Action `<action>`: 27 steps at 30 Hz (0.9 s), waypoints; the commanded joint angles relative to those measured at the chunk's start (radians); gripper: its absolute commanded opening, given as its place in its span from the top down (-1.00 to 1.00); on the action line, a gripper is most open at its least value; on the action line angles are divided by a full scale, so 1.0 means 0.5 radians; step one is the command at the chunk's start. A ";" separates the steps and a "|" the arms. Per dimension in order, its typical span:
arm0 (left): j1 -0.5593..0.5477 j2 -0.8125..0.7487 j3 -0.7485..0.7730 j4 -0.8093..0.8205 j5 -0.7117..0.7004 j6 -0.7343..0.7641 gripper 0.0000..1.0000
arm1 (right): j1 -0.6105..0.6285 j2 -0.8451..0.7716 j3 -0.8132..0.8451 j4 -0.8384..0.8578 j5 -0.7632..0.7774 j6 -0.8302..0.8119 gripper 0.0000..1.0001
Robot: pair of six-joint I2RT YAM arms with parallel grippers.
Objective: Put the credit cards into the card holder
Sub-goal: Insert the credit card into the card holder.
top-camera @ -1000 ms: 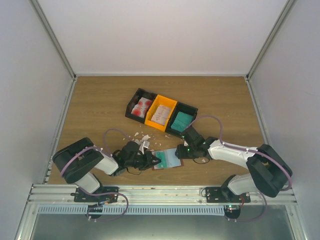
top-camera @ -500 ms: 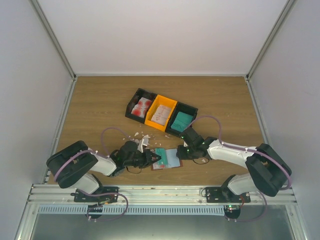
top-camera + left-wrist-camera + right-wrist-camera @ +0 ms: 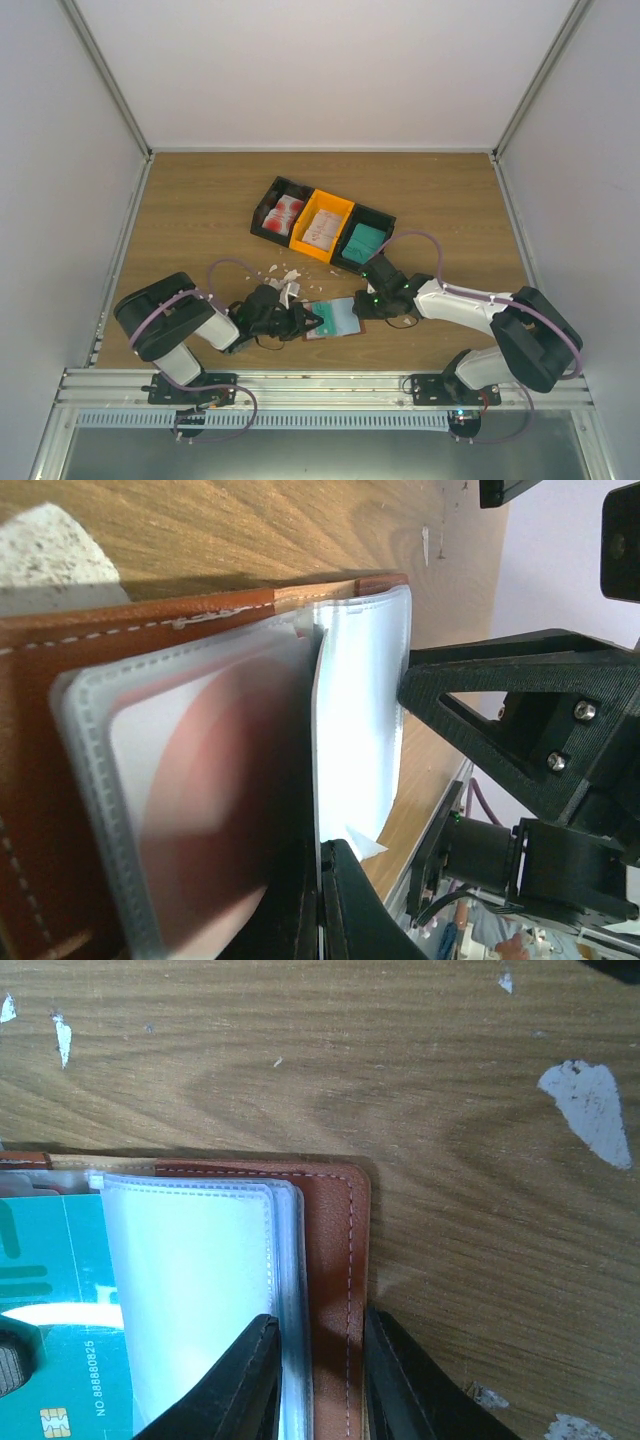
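Vs 1 s ago: R gripper (image 3: 362, 305) narrowed, now astride card holder's leather edge. L gripper (image 3: 312, 322) pinched shut on its clear sleeve. Holder lies open betw. grippers, front-centre of table (image 3: 200, 220); long axis L–R.

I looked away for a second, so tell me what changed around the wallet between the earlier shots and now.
The right tool narrowed its jaws around the card holder's brown outer edge. The left arm swung its elbow outward, then back. Unchanged: the left tool pinched on a clear sleeve of the card holder, the holder's position, the teal card inside it, and the trays.
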 commanded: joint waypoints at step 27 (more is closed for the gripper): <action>-0.012 0.243 0.127 0.222 0.075 -0.021 0.99 | 0.103 0.173 -0.087 -0.179 -0.044 0.066 0.65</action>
